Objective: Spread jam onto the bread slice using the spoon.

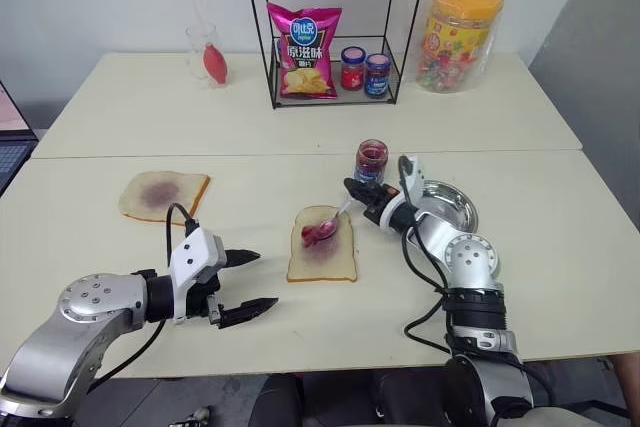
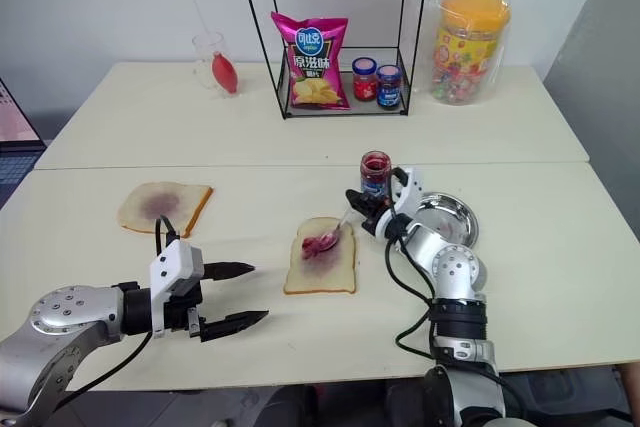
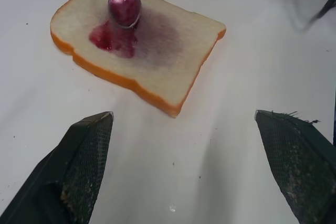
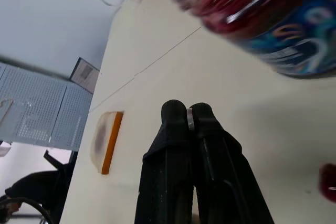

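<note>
Roughly midway through, going by the look of things. Already a wet purple-red patch of jam [image 3: 113,38] on the bread slice [image 1: 322,244], sitting off toward one side rather than covering it. Still plenty of bare crumb toward the near edge and corners, so spreading left to do.

Right tool [image 1: 365,198] clamped tight on the spoon [image 1: 330,224], with a sliver of silver handle pinched between the two black fingers in the right wrist view. Spoon bowl resting on or just above the jam patch, coated in glossy red. Can't tell for sure whether touching or hovering.

Left tool [image 1: 244,285] gaping wide, empty, held still above the counter [image 1: 560,247] near the slice's left side, not touching it.

On textures:
- slice squarish, pale soft crumb, thin orange-brown crust, lying flat in the middle of the counter
- jam shiny and thick where fresh, soaked in as a dull purple stain around that
- spoon slim, polished metal, smeared
- open jam jar [image 1: 371,161] of clear glass with a blue label, standing just behind the right tool
- round shiny metal dish [image 1: 455,209] beside it
- second stained slice [image 1: 162,194] off to the left, paler and wider, well apart
- counter smooth, matte, cream coloured
</note>
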Controlling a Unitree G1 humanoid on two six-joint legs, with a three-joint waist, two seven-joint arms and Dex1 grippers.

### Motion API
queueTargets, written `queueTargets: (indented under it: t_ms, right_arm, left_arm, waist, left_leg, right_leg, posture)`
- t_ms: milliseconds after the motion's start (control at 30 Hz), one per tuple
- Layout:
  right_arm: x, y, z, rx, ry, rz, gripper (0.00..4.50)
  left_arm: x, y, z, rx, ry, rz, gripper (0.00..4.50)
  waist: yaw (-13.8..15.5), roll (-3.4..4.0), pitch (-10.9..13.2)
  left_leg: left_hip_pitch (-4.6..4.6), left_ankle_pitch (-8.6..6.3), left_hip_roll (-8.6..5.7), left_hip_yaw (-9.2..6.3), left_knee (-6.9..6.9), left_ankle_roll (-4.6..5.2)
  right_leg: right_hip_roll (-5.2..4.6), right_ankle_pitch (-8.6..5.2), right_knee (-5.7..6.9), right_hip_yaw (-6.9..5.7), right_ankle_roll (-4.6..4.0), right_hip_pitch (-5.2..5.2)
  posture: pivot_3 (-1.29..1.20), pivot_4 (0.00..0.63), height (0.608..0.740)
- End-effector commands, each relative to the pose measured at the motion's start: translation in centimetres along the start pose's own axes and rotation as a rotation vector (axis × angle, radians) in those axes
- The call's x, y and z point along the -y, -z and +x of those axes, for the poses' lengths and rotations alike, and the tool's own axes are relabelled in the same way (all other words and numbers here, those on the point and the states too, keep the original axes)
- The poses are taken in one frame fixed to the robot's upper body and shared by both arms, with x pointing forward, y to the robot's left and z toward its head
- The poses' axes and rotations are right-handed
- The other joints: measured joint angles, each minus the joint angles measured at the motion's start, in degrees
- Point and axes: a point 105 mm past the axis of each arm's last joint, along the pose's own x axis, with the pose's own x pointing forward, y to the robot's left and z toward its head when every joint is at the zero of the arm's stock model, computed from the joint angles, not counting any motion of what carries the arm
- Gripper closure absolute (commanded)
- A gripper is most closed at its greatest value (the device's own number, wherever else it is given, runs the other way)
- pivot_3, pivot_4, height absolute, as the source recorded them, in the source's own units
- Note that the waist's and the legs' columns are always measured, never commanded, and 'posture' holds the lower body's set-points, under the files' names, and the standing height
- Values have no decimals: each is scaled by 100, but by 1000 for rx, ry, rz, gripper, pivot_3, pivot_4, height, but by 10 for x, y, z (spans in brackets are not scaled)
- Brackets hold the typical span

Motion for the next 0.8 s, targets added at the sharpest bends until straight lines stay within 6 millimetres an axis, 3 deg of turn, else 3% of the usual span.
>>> queueTargets:
  t_ms: [33,167,400,667,800]
  right_arm:
    - [-2,-9,-13,27,-2,-6,4488]
    - [-6,-8,-20,8,-18,-3,4488]
    - [-35,-5,-24,-35,-155,49,4488]
    - [-42,5,9,-26,-134,77,4488]
    - [-37,15,12,-60,-113,63,4488]
  left_arm:
    - [3,-8,1,19,12,41,0]
    - [3,-8,1,18,13,41,0]
    - [4,-8,0,15,14,40,0]
    - [4,-7,0,10,25,38,0]
    - [5,-6,1,8,31,41,0]
  waist:
    - [0,0,0]
    - [0,0,0]
    - [-10,0,0]
    - [-24,0,0]
    - [-21,0,0]
  left_leg:
    - [0,0,0,-1,-1,0]
    - [0,0,-1,2,0,0]
    - [0,0,1,1,0,0]
    - [1,0,2,2,0,0]
    - [-3,0,2,3,-1,0]
  right_leg:
    - [0,0,0,0,0,0]
    - [0,0,0,2,0,0]
    - [1,-1,0,1,1,0]
    - [3,-7,0,2,11,-2]
    - [2,-1,-2,2,1,-3]
  posture:
    - [0,150,740]
    - [0,150,740]
    - [0,150,740]
    - [0,150,740]
    - [0,150,740]
